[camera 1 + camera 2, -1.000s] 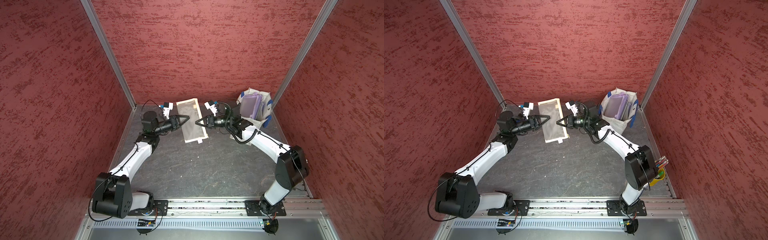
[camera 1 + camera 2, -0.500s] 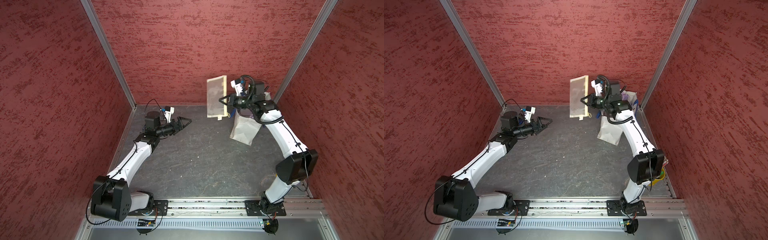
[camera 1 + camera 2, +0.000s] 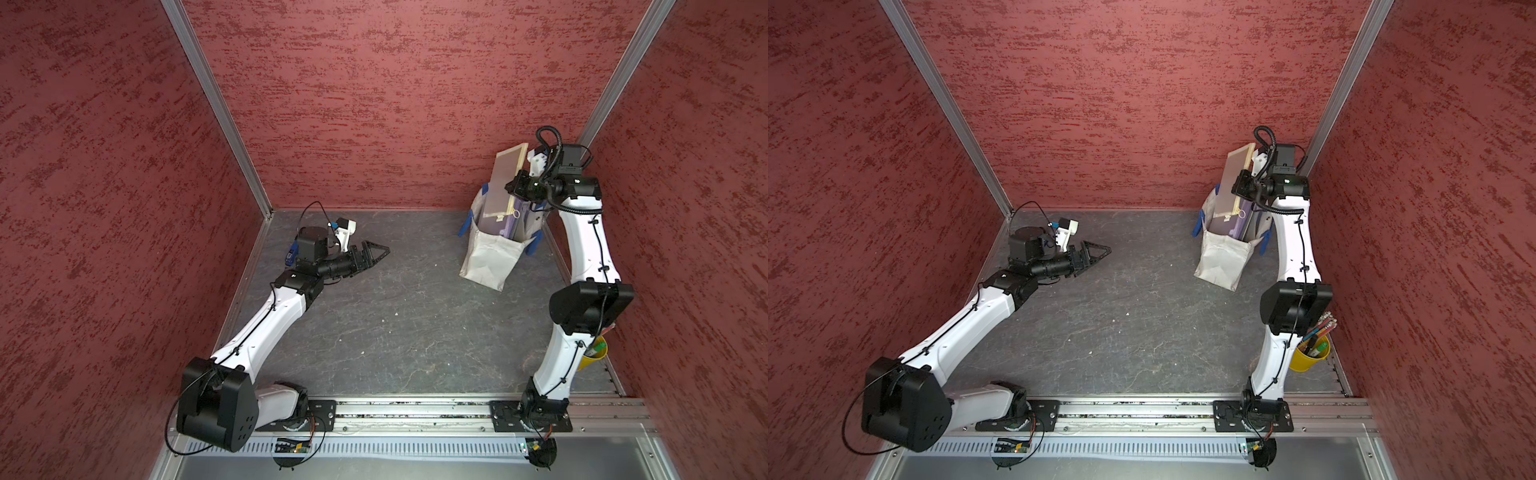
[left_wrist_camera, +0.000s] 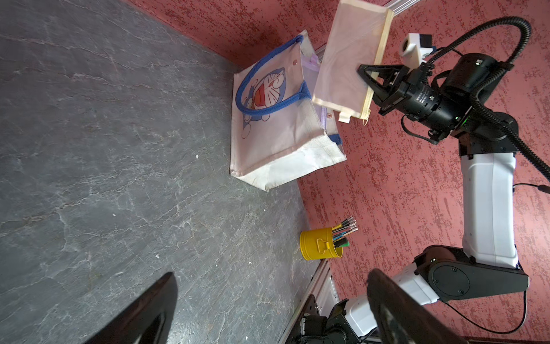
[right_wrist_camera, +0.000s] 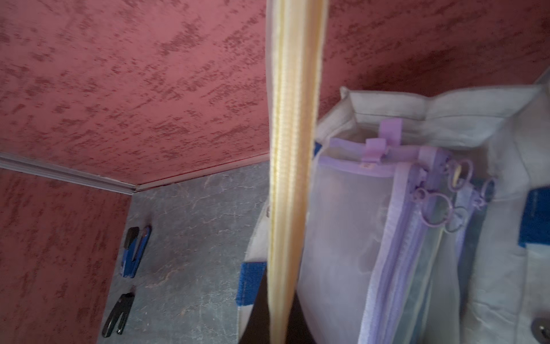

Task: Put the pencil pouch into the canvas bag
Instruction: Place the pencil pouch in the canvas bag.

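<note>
The right tool (image 3: 514, 188) is clamped on the pouch (image 3: 504, 178) and holds it upright over the open bag (image 3: 490, 259) at the far right. Lowering and release are left. The left tool (image 3: 376, 252) gapes wide, empty.

Table (image 3: 395, 324): bag (image 3: 490, 257) stands at far right corner, other pouches (image 5: 342, 223) upright inside it; pouch (image 3: 505, 183), tilted, hangs over the bag's mouth, pinched at one edge by right gripper (image 4: 375, 78). Cup (image 4: 317, 243) with pens (image 4: 345, 227) in it stands at the right edge, nearer than the bag. Left gripper (image 3: 376, 251) sits over the far left part, well apart from the bag; two staplers (image 5: 135, 251) lie side by side near a wall corner.
</note>
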Available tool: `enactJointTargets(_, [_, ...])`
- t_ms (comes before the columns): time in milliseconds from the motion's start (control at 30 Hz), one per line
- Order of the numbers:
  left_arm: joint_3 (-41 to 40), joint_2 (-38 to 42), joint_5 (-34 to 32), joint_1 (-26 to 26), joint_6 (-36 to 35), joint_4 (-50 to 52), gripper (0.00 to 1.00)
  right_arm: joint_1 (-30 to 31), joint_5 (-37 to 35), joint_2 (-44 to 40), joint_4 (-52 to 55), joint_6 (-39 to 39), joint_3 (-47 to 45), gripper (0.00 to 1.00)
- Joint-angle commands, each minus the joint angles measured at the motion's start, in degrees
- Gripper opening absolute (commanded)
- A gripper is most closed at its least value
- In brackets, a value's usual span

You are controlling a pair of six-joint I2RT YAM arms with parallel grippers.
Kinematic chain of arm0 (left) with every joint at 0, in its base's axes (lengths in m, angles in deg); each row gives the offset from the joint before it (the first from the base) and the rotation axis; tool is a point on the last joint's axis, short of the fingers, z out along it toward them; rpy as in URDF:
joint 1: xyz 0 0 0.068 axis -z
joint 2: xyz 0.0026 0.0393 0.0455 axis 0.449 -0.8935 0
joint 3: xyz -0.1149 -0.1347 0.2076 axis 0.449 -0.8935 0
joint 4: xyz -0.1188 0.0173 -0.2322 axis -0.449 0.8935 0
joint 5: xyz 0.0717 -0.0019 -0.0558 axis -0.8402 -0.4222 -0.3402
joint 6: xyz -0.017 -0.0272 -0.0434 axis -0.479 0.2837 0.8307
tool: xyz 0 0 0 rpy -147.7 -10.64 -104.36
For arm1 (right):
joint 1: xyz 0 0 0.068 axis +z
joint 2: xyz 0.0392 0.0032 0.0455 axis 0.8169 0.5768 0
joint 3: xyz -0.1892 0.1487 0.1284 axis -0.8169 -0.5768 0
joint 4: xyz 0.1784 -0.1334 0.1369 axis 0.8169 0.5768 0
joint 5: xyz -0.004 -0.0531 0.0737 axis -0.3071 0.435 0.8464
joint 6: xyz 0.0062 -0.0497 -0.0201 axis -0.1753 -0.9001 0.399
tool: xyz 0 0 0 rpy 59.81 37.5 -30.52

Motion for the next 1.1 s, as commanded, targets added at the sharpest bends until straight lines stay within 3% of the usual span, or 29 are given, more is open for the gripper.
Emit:
enactJointTargets(0, [-0.56,0.82,-0.95,0.44,-1.10,-0.32,1.00,-0.31,-3.88,-0.62,2.44,-3.09,-2.09,0.00])
enactJointTargets(400, [1.64,-2.00,-0.71,1.05,-1.30,-0.67,0.99,-0.44,-5.11,-5.86,-6.33,-1.58,-21.54,0.00])
enactJointTargets(733, [1.06,-1.82,-0.98,1.50,-1.22,-0.49,1.00,-0.48,-7.75,-8.01,-7.23,-0.90,-24.01,0.00])
enactJointTargets(767, [0.96,-1.73,-1.00,1.50,-1.18,-0.49,1.00,-0.40,-7.80,-8.27,-7.16,-0.82,-23.84,0.01])
enactJointTargets(900, [1.01,-1.67,-1.06,1.50,-1.22,-0.35,1.00,-0.40,-8.99,-9.05,-5.91,-1.27,-22.15,0.24])
enactJointTargets(1067, [1.11,-1.58,-1.15,1.59,-1.15,-0.49,1.00,-0.40,-12.68,-9.37,-2.58,-3.47,-18.42,0.38])
